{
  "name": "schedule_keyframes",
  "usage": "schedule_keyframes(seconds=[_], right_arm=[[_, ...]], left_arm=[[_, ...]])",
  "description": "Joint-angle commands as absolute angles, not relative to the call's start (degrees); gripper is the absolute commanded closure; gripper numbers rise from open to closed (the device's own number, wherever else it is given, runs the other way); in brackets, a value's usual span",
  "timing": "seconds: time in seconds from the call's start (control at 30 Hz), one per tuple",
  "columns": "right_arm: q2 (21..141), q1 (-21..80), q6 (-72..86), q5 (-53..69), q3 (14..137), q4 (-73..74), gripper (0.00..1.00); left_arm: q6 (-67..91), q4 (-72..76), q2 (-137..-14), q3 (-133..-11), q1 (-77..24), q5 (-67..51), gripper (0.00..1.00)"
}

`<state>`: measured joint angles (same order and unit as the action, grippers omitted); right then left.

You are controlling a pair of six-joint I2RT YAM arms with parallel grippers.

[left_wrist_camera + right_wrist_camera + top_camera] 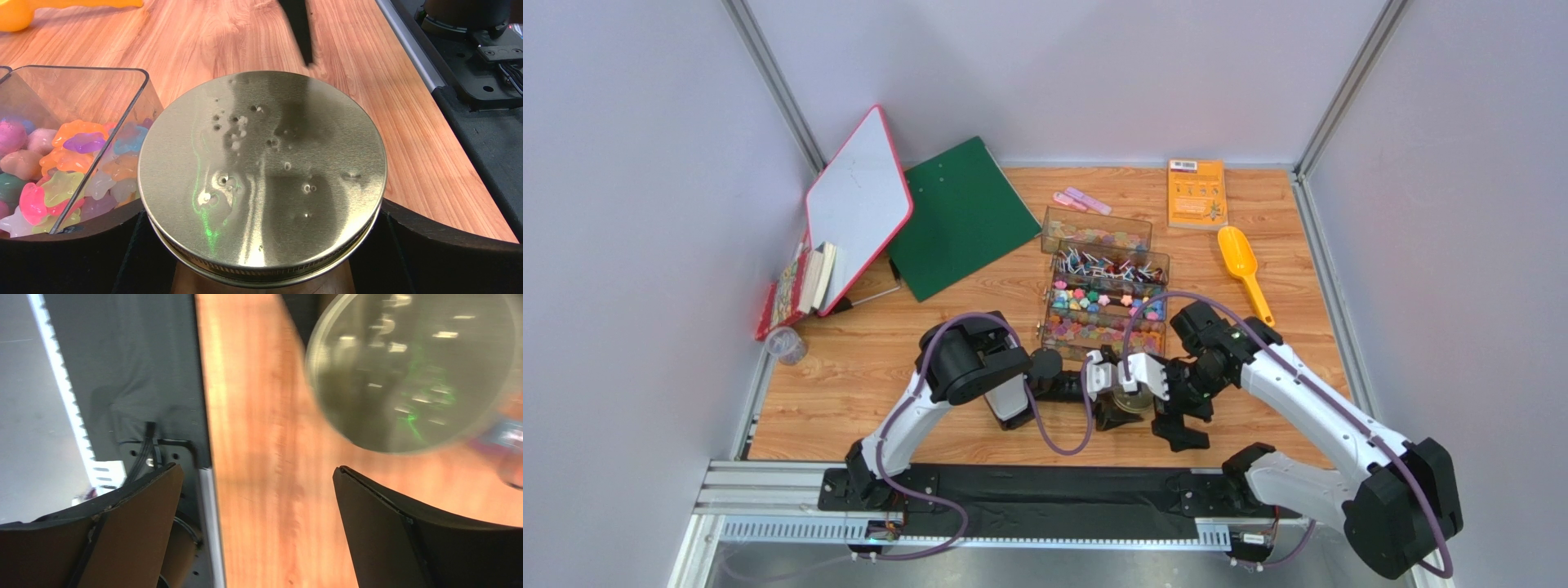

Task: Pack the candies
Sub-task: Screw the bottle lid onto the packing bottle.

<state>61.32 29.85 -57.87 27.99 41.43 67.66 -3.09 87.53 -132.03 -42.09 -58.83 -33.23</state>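
One wooden counter (1274,428) carries all. Mid-counter stands a clear divided box (1096,216), and just beside its near end the left hand (264,208) clasps a gold-lidded jar (258,159). The right hand (258,471) hangs near the jar, spread wide, grasping nothing. Many bright candies (1097,300) fill the box.
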Motion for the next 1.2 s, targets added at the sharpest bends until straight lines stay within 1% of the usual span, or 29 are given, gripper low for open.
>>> schedule_keyframes(seconds=[0.0, 0.17, 0.47, 0.83, 1.17], right_arm=[[61.34, 28.04, -58.18, 25.31, 47.8, 66.97, 0.0], [64.86, 28.04, -59.32, 27.41, 51.68, 64.16, 0.0], [75.76, 29.09, -62.4, 30.67, 56.51, 60.65, 0.0], [77.17, 30.76, -62.14, 31.47, 55.81, 58.54, 0.0], [76.12, 31.38, -61.52, 30.94, 51.42, 58.88, 0.0]], left_arm=[[-7.47, 72.86, -136.84, -41.13, -57.13, -30.94, 1.0], [-7.65, 72.51, -136.93, -41.13, -57.22, -31.11, 1.0], [-7.73, 72.16, -136.41, -40.96, -57.22, -30.85, 1.0], [-7.65, 72.25, -136.41, -40.96, -57.22, -30.41, 1.0], [-7.82, 72.33, -136.14, -40.87, -57.04, -29.44, 1.0]])
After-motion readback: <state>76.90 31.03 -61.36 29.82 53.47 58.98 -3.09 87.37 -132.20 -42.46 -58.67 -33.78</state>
